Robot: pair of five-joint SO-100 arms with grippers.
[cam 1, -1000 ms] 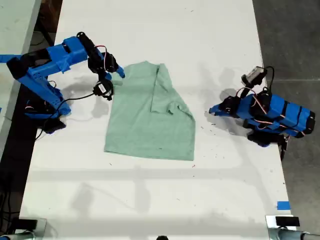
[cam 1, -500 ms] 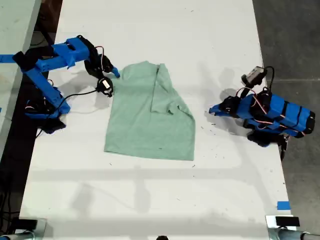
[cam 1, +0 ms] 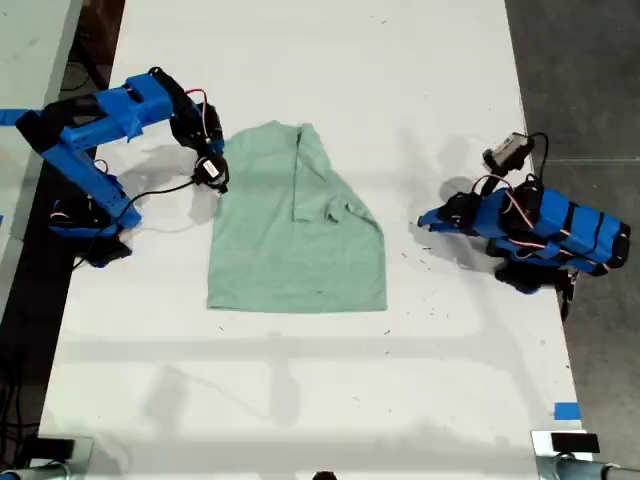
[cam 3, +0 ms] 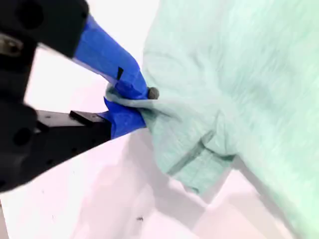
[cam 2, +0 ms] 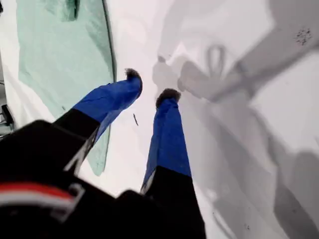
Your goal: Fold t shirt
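The t shirt [cam 1: 297,232] lies on the white counter [cam 1: 330,60], about midway between its two long edges, with one side already folded over onto the body. My second gripper [cam 3: 130,103] has its fingers [cam 3: 124,74] clamped on a bunch of cloth at the shirt's edge, on the exterior view's left. I judge that the hold is there so this side can be carried over as the next fold. My first gripper [cam 2: 149,89] rests low by the counter's edge at the exterior view's right, well apart from the shirt, fingers a little apart and holding nothing, probably kept clear of the fold.

Only the second wrist view shows cloth pinched between the fingers. The exterior view shows the whole shirt and both arms.
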